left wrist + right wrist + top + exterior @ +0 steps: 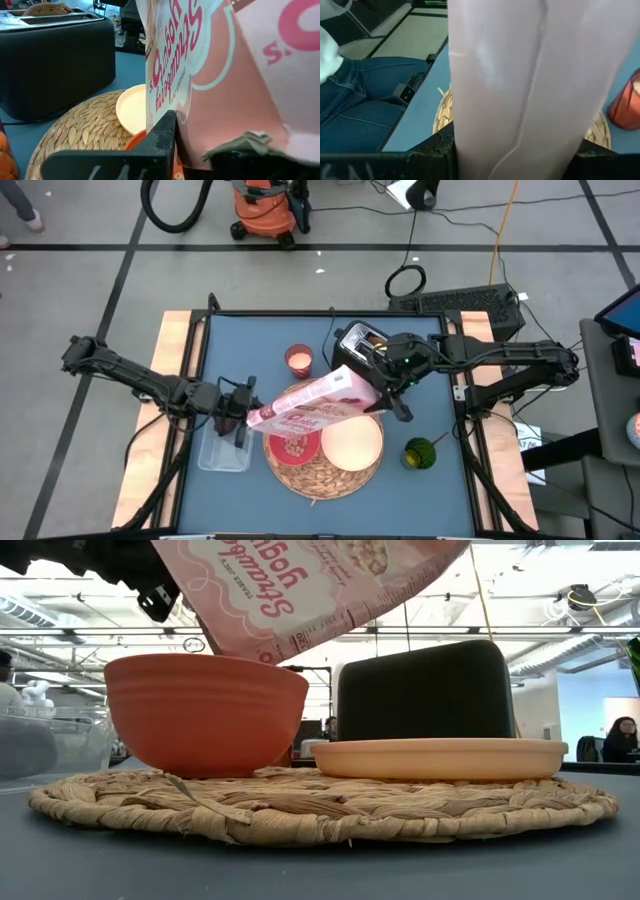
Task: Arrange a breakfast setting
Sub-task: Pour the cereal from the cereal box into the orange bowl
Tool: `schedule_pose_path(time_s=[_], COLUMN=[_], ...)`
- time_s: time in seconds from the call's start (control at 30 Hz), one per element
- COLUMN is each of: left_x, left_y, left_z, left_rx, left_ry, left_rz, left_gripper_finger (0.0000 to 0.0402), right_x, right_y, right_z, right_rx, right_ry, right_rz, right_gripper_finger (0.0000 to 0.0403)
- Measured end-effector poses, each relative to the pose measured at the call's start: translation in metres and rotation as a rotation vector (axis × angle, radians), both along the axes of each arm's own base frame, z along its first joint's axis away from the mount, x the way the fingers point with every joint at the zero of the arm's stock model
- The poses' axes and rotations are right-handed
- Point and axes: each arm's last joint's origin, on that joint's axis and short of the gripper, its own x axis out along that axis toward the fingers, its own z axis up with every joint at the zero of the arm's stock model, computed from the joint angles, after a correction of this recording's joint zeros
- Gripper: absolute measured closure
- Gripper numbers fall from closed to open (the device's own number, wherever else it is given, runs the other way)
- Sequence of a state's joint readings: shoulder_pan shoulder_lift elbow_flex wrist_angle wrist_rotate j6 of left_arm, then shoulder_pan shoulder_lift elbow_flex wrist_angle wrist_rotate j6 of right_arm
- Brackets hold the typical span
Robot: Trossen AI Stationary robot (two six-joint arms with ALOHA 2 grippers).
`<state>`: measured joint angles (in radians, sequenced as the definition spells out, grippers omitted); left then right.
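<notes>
A pink printed bag (310,402) hangs slanting above the woven straw mat (325,480), held at both ends. My left gripper (240,420) is shut on its lower left end and my right gripper (385,392) on its higher right end. Below the bag's low end, the red bowl (293,446) rests on the mat with pale bits inside. The cream plate (352,443) lies on the mat beside it. In the low view the bag (300,590) hovers over the bowl (205,710), print upside down. My left gripper pinches the bag's lower left end (200,145) between its two fingers (160,140), coming nearly level from the table's left. That end hangs clear above the bowl. My right gripper pinches the bag's upper right end (520,130) between its two fingers, which stand across the bag's pale seamed back. It comes from the table's right, slanting down. The bag is lifted clear and tilts down toward the left.
A black toaster (358,340) with toast (47,8) in its slots stands behind the mat. A small red glass (298,360) sits to the toaster's left, a clear plastic tub (225,448) left of the mat, and a green round thing (420,452) to its right. Jeans-clad legs (360,95) show beyond the table.
</notes>
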<state>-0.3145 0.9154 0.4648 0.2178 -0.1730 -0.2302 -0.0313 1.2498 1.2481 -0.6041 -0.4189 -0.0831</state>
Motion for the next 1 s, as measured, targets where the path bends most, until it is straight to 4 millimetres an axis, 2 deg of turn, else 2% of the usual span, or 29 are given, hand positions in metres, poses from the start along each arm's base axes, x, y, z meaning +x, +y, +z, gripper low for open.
schedule_pose_path(time_s=[0.13,0.33,0.57,0.8,1.0], left_x=[0.000,0.000,0.000,0.000,0.000], left_y=[0.000,0.000,0.000,0.000,0.000], left_z=[0.000,0.001,-0.001,0.000,-0.001], left_rx=[0.000,-0.003,0.000,-0.004,0.000], left_ry=[0.003,-0.005,0.013,0.000,0.015], left_rz=[-0.003,-0.002,-0.003,-0.001,-0.006], left_gripper_finger=[0.0385,0.0385,0.0385,0.0385,0.0385], right_x=[0.002,-0.002,0.000,-0.004,-0.002], right_y=[0.000,0.000,0.000,0.000,0.000], right_z=[-0.001,0.011,0.006,0.014,0.004], right_rx=[0.013,0.006,0.007,0.010,0.009], right_ry=[-0.004,-0.079,-0.043,-0.095,-0.037], right_rz=[-0.009,-0.007,-0.012,-0.011,-0.012], right_gripper_finger=[0.0225,0.0227,0.0231,0.0232,0.0232])
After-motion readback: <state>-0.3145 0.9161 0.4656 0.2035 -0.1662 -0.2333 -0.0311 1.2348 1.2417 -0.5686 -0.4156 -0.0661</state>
